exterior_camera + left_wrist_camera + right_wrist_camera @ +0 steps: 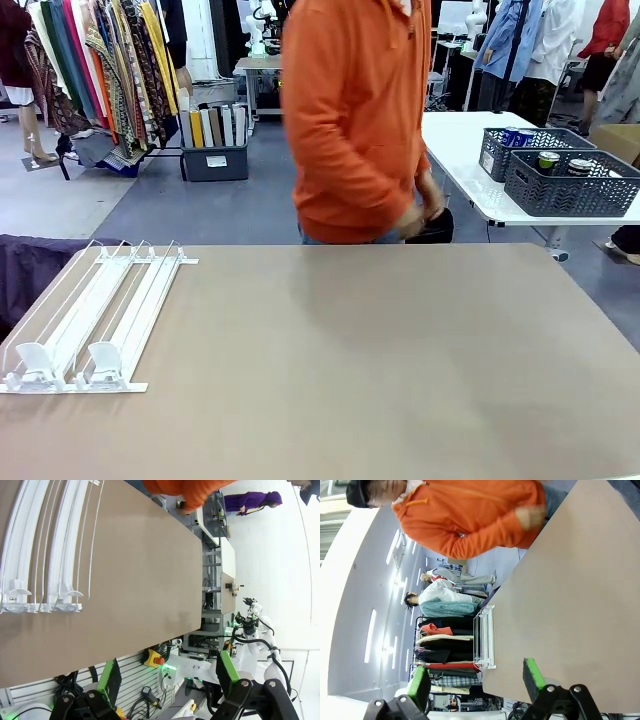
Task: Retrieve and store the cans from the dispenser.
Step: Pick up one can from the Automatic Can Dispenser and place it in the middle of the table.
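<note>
The dispenser (pixel 90 320) is a flat white rack of rails on the table's left side. Its lanes hold no cans, and two pusher blocks (pixel 70 362) sit at its near end. It also lies at the top left of the left wrist view, dispenser (pixel 45 545), and far off in the right wrist view, dispenser (pixel 485 637). A few cans (pixel 548 160) stand in dark grey baskets on a white table behind the person. My left gripper (pixel 167 672) is open and holds nothing, above the table's near edge. My right gripper (pixel 476 682) is also open and holds nothing.
A person in an orange hoodie (pixel 355 120) stands at the far edge, hands (pixel 425 215) by a dark thing I cannot make out. The tan table top (pixel 380 360) is bare right of the rack. The baskets (pixel 570 180) rest on a white table at back right.
</note>
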`<state>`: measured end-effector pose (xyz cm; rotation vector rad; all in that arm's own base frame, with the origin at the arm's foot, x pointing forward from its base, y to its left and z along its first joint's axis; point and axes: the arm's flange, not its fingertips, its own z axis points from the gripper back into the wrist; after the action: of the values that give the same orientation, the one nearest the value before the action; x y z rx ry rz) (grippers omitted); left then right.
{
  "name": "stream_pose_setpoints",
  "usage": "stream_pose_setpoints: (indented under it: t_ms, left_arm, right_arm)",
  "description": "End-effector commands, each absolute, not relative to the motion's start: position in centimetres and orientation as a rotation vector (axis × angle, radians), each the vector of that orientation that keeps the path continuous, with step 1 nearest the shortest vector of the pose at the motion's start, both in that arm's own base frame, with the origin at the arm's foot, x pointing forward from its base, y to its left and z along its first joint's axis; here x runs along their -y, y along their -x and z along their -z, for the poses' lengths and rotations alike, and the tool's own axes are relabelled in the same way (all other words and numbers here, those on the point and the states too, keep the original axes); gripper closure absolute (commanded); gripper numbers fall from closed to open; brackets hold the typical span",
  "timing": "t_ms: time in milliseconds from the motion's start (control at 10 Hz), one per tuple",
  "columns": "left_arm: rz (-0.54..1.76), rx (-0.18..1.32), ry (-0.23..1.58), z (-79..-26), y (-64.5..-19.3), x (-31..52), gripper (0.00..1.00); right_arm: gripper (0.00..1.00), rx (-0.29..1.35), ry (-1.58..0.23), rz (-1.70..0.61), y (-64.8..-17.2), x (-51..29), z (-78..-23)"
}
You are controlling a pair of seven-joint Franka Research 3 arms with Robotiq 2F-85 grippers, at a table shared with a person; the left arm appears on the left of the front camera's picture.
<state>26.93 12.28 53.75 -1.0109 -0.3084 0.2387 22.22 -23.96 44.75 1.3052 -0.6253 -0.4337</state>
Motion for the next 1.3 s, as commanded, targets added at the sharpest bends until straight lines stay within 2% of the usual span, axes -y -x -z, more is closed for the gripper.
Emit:
stream_pose_setpoints:
  t_ms: [0,1200]
  left_arm:
    - [-0.221,0.323,1.029,-53.77,-27.04,-12.38,0.00]
    - [-0.221,0.323,1.029,-53.77,-27.04,-12.38,0.00]
  right_arm:
    - [0.00,0.633,-1.310,0.422,-22.14,24.05,-44.98]
    - [0.00,0.633,-1.310,0.422,-22.14,24.05,-44.98]
